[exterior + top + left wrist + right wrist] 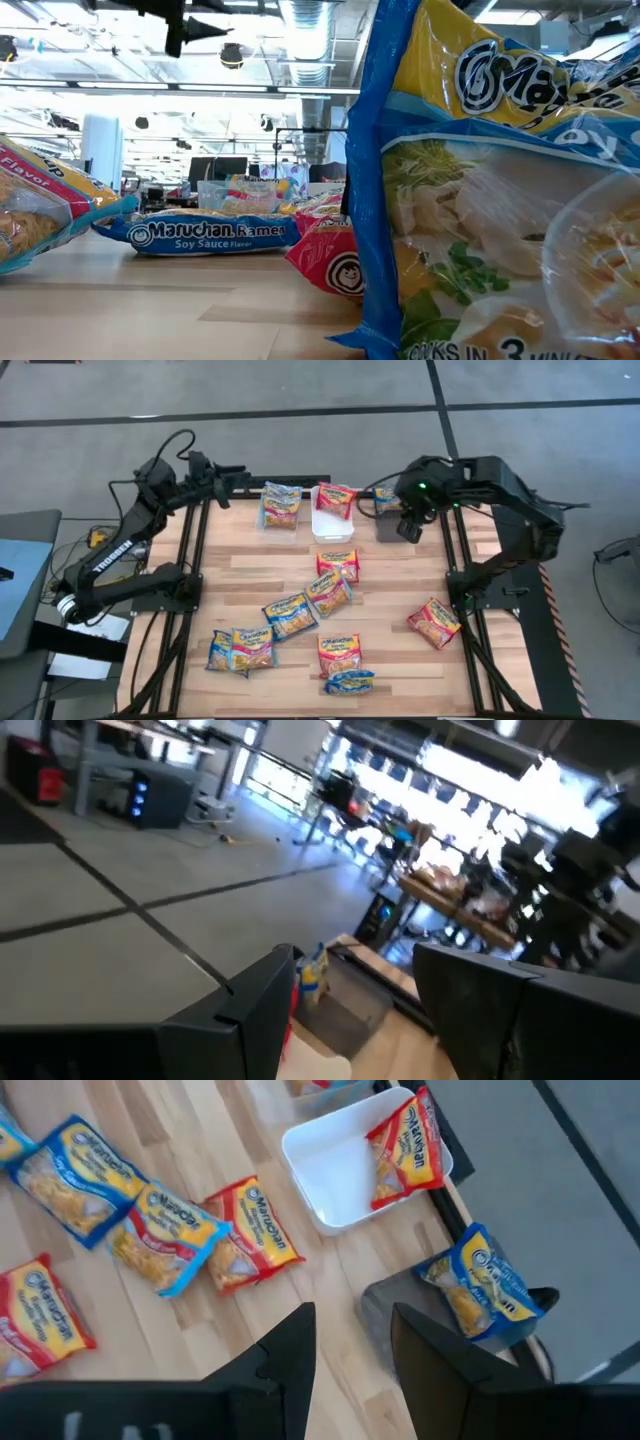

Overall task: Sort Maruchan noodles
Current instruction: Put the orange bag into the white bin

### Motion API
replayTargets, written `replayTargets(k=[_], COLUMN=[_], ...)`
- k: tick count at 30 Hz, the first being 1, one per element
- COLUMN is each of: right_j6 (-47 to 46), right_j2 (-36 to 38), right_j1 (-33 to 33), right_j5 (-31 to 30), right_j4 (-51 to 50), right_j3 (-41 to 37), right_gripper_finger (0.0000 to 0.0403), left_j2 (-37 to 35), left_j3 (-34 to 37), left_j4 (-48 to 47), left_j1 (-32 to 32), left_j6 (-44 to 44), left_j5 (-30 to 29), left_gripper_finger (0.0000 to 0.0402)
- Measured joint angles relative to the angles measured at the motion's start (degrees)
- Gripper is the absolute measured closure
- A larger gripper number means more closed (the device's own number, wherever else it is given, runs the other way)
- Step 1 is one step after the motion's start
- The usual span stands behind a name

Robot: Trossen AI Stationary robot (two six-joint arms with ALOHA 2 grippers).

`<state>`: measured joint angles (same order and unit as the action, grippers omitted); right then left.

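Several Maruchan packets lie flat on the wooden table: red ones point(338, 564) point(434, 622), blue ones point(290, 614) point(349, 682), and others near the near edge point(240, 649). One red packet point(405, 1142) leans inside the white bin point(330, 1175). A blue packet point(481, 1285) rests on the grey bin point(400, 1315). The clear bin point(281, 507) holds more packets. My right gripper point(350, 1350) hovers open above the grey bin, holding nothing. My left gripper point(235, 475) is open, raised at the table's far left corner.
The three bins stand in a row along the far edge. In the low view a blue-and-yellow packet point(500, 200) fills the right side, with a blue soy sauce packet point(210, 232) and a red one point(330, 262) behind. Bare wood lies left of the middle packets.
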<state>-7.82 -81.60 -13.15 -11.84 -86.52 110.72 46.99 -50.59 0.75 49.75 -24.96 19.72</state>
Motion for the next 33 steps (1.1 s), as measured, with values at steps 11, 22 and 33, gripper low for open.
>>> replayTargets(k=[11,22,33], right_j6=[-13.4,-30.3,-35.2], right_j2=[14.3,22.6,20.6], right_j1=[2.8,8.4,14.2], right_j5=[0.0,0.7,10.5], right_j4=[6.1,7.7,13.1], right_j3=[-23.3,-38.8,-45.3], right_gripper_finger=[0.0249,0.0249,0.0249], left_j2=[-0.1,-0.2,-0.1], left_j3=[-2.8,-2.8,-2.7], left_j4=[-4.2,-6.3,-11.5], left_j1=[-5.4,-15.4,-22.8], left_j6=[-2.2,-2.0,1.7], left_j5=[4.0,3.9,-2.0], left_gripper_finger=[0.0207,0.0207,0.0207])
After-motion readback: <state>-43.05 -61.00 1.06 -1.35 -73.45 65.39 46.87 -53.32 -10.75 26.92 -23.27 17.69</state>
